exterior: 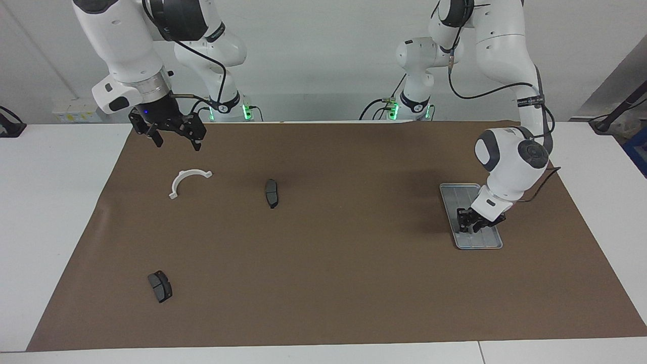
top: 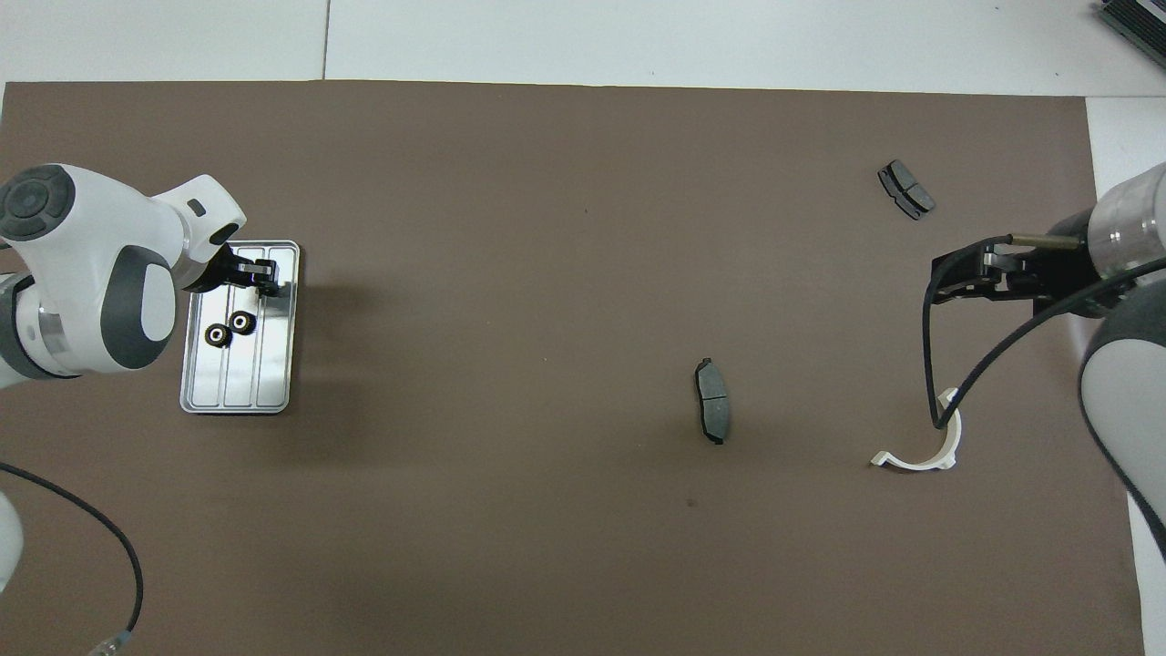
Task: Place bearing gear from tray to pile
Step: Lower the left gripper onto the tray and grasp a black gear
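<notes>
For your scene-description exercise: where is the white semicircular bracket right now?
The white bracket lies on the brown mat toward the right arm's end of the table, under the raised right gripper, with a dark brake pad beside it toward the middle.

a silver tray (top: pixel 273 396) is lying on the brown mat (top: pixel 510 273) toward the left arm's end of the bench, with two small black gears (top: pixel 229 329) sitting touching side by side in it. the left tool (top: pixel 264 278) is hanging over the tray's farther part. the right tool (top: pixel 956 278) is waiting over the mat at the other end. a white curved bracket (top: pixel 920 454) and two dark brake pads (top: pixel 713 413) (top: pixel 905 189) are lying well apart.
</notes>
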Available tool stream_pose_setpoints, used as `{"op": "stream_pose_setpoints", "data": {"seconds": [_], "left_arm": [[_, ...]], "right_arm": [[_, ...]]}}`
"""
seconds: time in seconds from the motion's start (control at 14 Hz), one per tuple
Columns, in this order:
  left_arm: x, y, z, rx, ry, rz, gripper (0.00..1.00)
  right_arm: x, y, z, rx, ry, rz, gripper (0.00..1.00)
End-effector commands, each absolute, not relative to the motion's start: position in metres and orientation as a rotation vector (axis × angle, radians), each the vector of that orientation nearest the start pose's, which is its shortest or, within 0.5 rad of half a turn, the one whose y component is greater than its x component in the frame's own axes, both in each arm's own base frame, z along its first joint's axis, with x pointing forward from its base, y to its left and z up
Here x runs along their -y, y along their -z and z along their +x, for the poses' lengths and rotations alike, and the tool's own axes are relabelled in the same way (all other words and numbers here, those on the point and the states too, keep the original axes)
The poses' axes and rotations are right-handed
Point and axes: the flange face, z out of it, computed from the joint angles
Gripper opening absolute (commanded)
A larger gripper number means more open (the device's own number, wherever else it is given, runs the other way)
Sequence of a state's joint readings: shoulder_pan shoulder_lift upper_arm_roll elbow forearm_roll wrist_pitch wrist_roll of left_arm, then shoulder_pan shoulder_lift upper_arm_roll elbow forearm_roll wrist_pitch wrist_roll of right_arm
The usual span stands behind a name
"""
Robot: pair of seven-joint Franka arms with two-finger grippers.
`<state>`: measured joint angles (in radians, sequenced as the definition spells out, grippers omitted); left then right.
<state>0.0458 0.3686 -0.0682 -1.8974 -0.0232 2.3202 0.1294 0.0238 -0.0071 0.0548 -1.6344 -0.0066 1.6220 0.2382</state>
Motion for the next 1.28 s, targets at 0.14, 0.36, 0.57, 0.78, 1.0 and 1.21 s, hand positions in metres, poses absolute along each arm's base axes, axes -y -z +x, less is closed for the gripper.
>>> {"op": "stream_pose_setpoints", "data": {"seconds": [0.14, 0.36, 0.57, 0.78, 1.0, 1.21], "left_arm": [[0.014, -0.308, 0.631, -0.164, 0.1, -3.163, 0.42], [0.014, -0.306, 0.629, -0.145, 0.092, -3.165, 0.41], [0.02, -0.303, 0.627, -0.155, 0.087, -3.165, 0.36], [0.02, -0.303, 0.627, -0.157, 0.087, -3.165, 0.26], [0.02, -0.302, 0.626, -0.16, 0.08, -3.165, 0.17], [0.02, -0.315, 0.637, -0.147, 0.116, -3.165, 0.13]], "right_arm": [[-0.04, -0.607, 0.549, -0.219, -0.014, -3.124, 1.0], [-0.041, -0.607, 0.549, -0.217, -0.014, -3.124, 1.0], [-0.04, -0.607, 0.549, -0.219, -0.014, -3.124, 1.0], [-0.04, -0.607, 0.549, -0.219, -0.014, -3.124, 1.0], [-0.041, -0.607, 0.549, -0.217, -0.014, -3.124, 1.0], [-0.041, -0.607, 0.549, -0.217, -0.014, -3.124, 1.0]]}}
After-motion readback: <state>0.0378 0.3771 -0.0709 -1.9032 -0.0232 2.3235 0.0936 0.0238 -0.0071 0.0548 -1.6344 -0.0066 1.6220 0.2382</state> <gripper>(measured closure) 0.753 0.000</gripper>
